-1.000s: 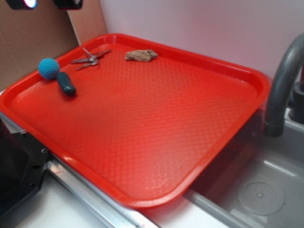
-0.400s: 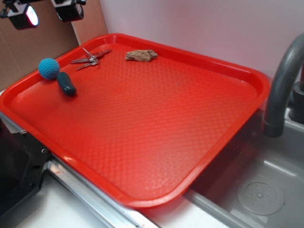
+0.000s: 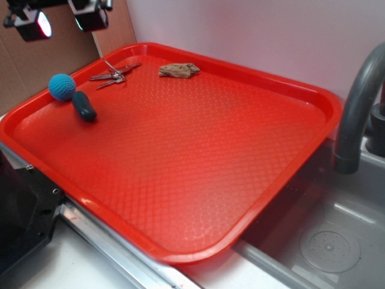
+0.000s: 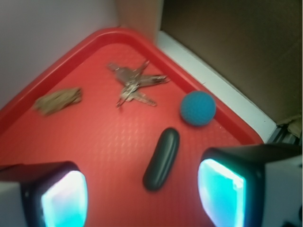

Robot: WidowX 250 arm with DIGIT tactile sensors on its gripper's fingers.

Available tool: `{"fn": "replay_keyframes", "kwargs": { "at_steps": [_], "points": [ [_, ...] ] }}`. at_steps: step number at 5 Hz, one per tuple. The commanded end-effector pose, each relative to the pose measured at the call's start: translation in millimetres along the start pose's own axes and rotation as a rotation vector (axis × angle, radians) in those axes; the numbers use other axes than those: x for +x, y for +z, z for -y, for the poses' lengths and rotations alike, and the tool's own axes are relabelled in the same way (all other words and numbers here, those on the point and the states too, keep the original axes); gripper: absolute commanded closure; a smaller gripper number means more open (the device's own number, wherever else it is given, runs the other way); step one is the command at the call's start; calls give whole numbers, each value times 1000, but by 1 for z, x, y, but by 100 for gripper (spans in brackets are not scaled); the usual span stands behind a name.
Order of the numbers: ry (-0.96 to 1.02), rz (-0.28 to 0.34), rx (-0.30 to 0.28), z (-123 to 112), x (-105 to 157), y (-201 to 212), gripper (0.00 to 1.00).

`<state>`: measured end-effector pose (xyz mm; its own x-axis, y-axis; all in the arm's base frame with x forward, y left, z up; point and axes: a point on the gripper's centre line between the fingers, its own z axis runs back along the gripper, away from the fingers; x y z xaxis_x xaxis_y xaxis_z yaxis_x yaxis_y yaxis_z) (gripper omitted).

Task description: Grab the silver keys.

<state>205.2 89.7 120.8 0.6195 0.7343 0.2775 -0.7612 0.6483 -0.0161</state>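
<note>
Gripper (image 3: 60, 21) hangs above the far left corner of the red tray (image 3: 289, 174), fingers spread wide, nothing between them. The silver keys (image 3: 114, 73) lie fanned flat there: thin grey blades splayed from a ring, beyond the blue ball (image 3: 62, 87).

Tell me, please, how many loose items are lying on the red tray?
4: silver keys at the far corner, brown driftwood beside them, blue ball at the rim, dark green oblong near it. None seems hidden.
</note>
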Motion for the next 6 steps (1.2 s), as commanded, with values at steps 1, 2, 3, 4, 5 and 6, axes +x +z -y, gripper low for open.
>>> {"fn": "replay_keyframes", "kwargs": {
  "at_steps": [1,2,3,4,5,6],
  "points": [
    [107,179,-18,9,16,-27,0],
    [136,236,-53,3,27,-54,0],
    [38,229,-49,7,42,-71,0],
    [-66,231,-115,8,53,-89,0],
    [-39,208,-89,9,62,-100,0],
    [-5,196,-43,9,62,-105,100]
  ]
}}
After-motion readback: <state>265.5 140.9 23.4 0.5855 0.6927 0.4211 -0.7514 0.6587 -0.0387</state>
